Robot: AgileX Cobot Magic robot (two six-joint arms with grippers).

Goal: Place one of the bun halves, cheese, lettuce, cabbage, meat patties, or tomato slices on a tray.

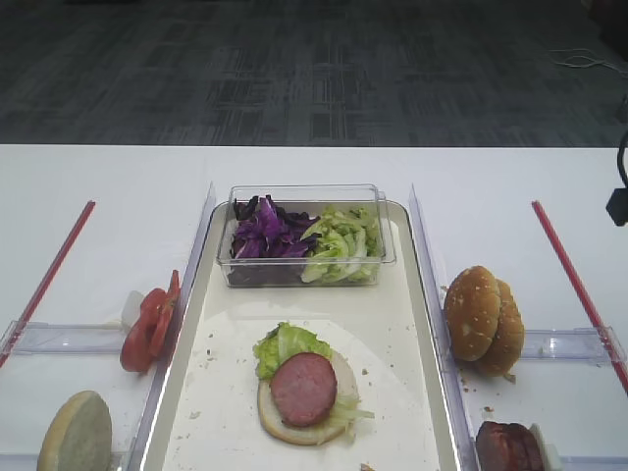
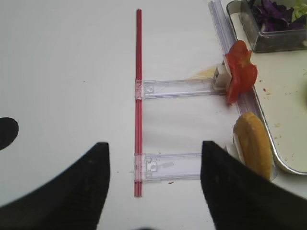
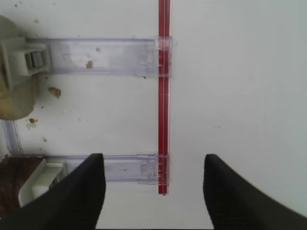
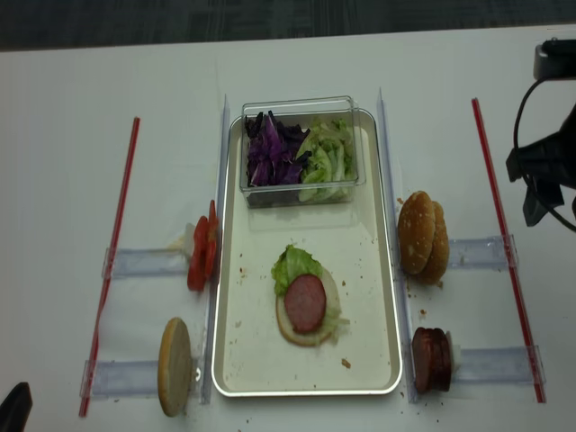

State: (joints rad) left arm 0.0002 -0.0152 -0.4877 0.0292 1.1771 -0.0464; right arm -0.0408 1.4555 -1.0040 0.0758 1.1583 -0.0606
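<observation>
On the cream tray [image 1: 231, 392] lies a pale bun half [image 1: 285, 424] topped with lettuce [image 1: 285, 345] and a meat patty [image 1: 303, 389]. Tomato slices [image 1: 147, 329] and another pale bun half [image 1: 77, 434] stand left of the tray. Sesame bun halves [image 1: 483, 319] and meat patties [image 1: 508, 446] stand to its right. No cheese is in view. My left gripper [image 2: 154, 191] hovers open over the bare table, left of the tomato slices [image 2: 240, 72] and bun half [image 2: 253, 143]. My right gripper [image 3: 154, 191] is open too, with nothing between its fingers, right of the meat patties [image 3: 12, 184].
A clear tub [image 1: 388, 231] at the tray's far end holds purple cabbage [image 1: 265, 231] and more lettuce [image 1: 341, 243]. Red strips [image 1: 574, 280] [image 1: 49, 275] and clear plastic holders [image 1: 574, 343] lie on the white table on both sides. Part of the right arm [image 4: 538, 166] shows at the right edge.
</observation>
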